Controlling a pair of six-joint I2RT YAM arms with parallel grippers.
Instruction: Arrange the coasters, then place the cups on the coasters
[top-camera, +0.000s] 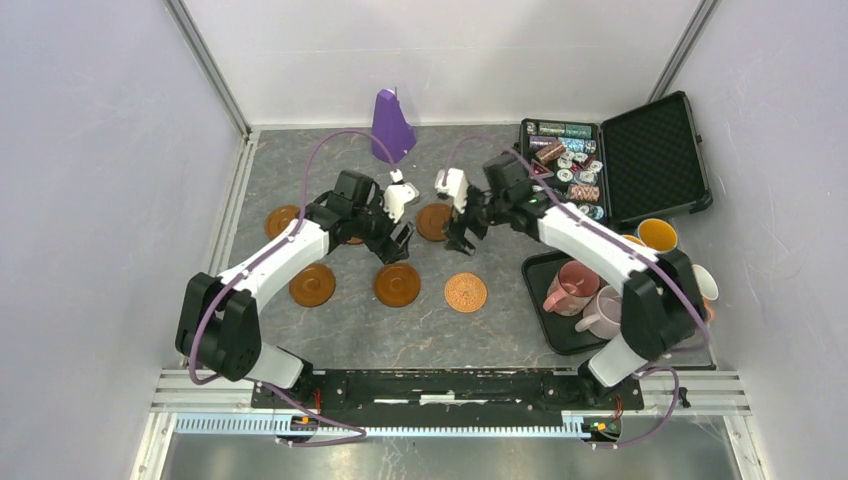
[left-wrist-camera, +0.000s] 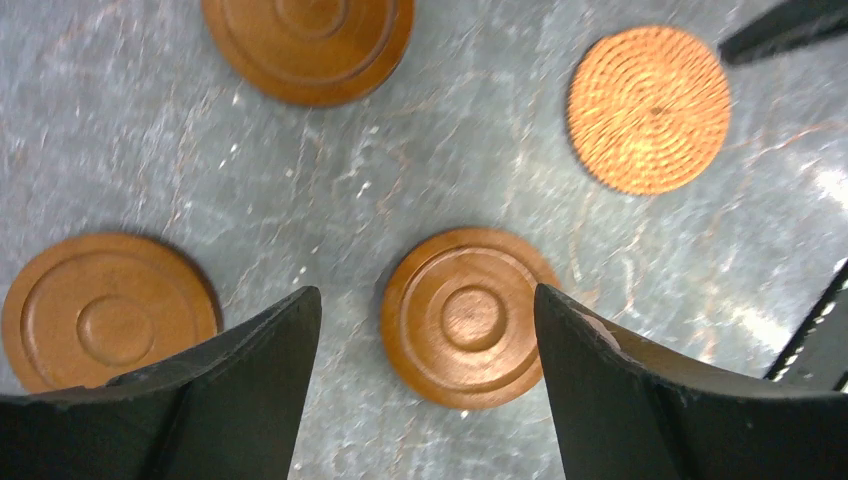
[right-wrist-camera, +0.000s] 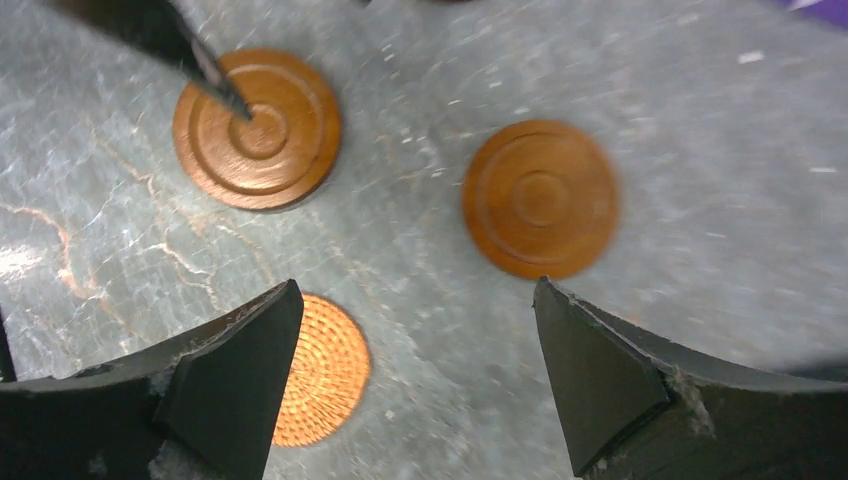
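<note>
Several dark brown ringed coasters lie on the grey table: one at the far left, two in front, one at mid-table. The lighter patterned coaster lies to their right. My left gripper hovers open over a dark coaster, which it does not touch. My right gripper is open too, above bare table between a dark coaster and the patterned coaster. The pink cup and lilac cup sit on a black tray; the yellow cup stands behind.
A purple cone stands at the back centre. An open black case holding poker chips lies at the back right. A white cup is partly hidden behind my right arm. Grey walls close in both sides.
</note>
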